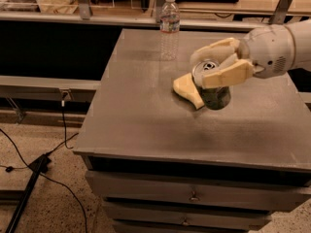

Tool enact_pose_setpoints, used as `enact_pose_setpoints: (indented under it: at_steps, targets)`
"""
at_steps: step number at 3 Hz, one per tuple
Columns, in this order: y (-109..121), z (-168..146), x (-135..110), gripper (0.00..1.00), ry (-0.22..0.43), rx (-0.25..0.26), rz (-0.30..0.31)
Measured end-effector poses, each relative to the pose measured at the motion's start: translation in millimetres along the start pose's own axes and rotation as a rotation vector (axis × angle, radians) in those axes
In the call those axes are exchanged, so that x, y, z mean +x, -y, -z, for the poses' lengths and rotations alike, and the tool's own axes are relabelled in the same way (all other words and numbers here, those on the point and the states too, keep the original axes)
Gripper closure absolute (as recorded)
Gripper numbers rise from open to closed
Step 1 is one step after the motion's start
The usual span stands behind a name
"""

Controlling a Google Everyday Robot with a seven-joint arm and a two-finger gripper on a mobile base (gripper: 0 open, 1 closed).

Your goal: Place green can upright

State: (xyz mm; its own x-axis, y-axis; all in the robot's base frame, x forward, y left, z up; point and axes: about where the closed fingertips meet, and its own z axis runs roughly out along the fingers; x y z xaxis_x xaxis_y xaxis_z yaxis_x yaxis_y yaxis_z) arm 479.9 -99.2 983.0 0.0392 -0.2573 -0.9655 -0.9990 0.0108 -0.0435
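Between the two pale yellow fingers of the tool (204, 68) sits the small shiny green aluminium drink can (215, 95), clamped near its upper end, one finger behind the silver top and the other across the front just below the rim. Holding it high leaves the base free, which suits setting it down on that end. The can is not quite vertical: its top, with the pull tab showing, leans away from the wrist and a little toward the camera. The base hangs close over the flat grey metal tabletop (141, 115); whether it touches cannot be told.

Just beyond the fingertips, partly under the can's leaning side, lies a pale yellow wedge-shaped piece, perhaps a sponge (187, 89). It is near enough that the base could catch on it, so the can likely has to come down on the wrist side of it. Well beyond the tool, at the far edge, stands a clear plastic water bottle with a white cap (169, 25), out of the way.

By my judgement the task is near its end: level the can, lower, release.
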Motion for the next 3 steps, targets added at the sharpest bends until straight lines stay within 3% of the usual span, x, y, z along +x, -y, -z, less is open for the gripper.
enact_pose_setpoints:
  at_steps: [1, 3]
  targets:
    - [-2.6, 22.3, 7.0, 1.0, 0.048, 0.071, -0.062]
    - [-3.4, 46.3, 27.3, 0.98, 0.215, 0.074, -0.198]
